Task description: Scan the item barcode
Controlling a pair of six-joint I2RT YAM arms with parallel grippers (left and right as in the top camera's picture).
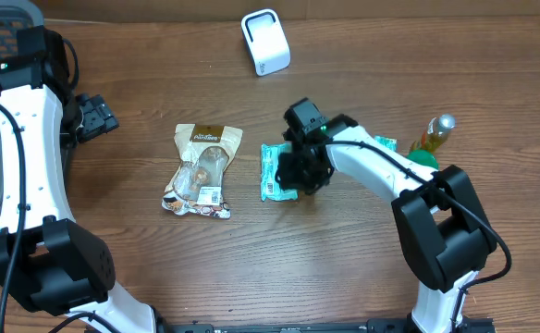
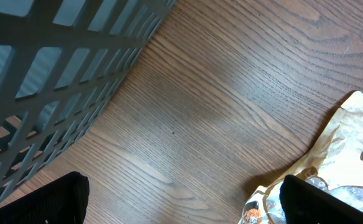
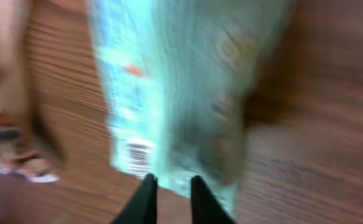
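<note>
A teal packet (image 1: 272, 174) lies flat on the wooden table, its barcode (image 3: 136, 155) near the lower left corner in the blurred right wrist view. My right gripper (image 1: 302, 176) hovers over the packet's right edge. Its fingers stand a narrow gap apart at the packet's (image 3: 169, 81) near edge (image 3: 171, 180), and nothing is pinched between them. A white scanner (image 1: 265, 42) stands at the back of the table. My left gripper (image 1: 94, 116) is wide open (image 2: 181, 186) and empty at the far left, next to a beige snack bag (image 2: 337, 155).
The beige snack bag (image 1: 203, 171) lies left of the teal packet. A grey mesh basket (image 1: 2, 23) occupies the back left corner, its wall (image 2: 57, 74) close to the left wrist. A bottle (image 1: 434, 137) and a green item lie at the right.
</note>
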